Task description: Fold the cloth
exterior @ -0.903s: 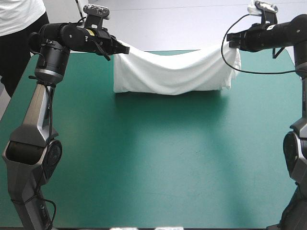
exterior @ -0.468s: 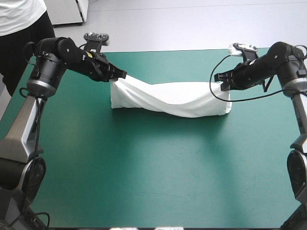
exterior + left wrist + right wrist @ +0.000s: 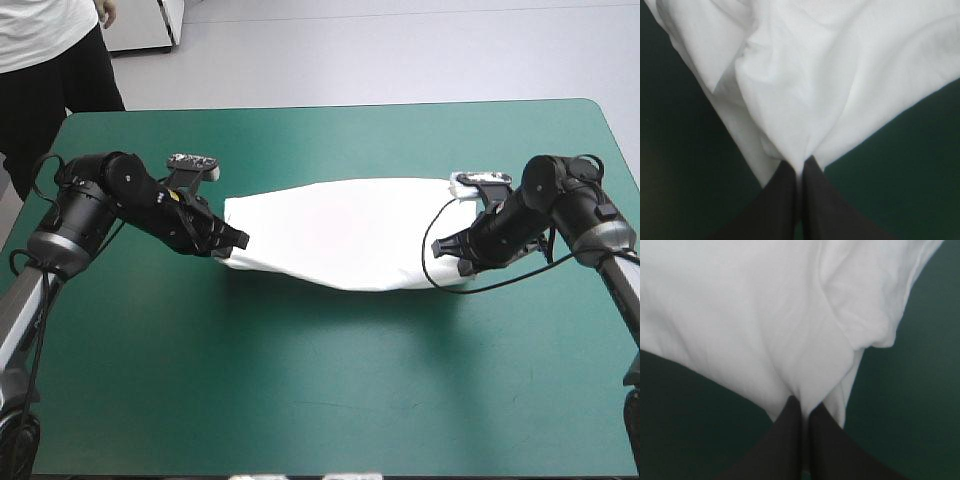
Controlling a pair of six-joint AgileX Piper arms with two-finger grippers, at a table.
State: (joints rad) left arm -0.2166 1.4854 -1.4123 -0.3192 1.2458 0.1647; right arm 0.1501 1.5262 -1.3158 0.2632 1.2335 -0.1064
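We found the T-shirt (image 3: 340, 232) lying as a long white band across the middle of the teal-green cover (image 3: 320, 390), its near edge held low at either end. The left gripper (image 3: 234, 250) had its black fingers all but closed on a pinch of cloth at the band's left near corner. The right gripper (image 3: 442, 248) was likewise clamped on the right near corner, with nothing else between its jaws. We judged the step in hand to be laying the shirt out flat. To do it well, both corners should descend level, with the cloth lightly taut between them and spreading flat as it comes down, and the jaws should release only once the fabric rests on the cover.
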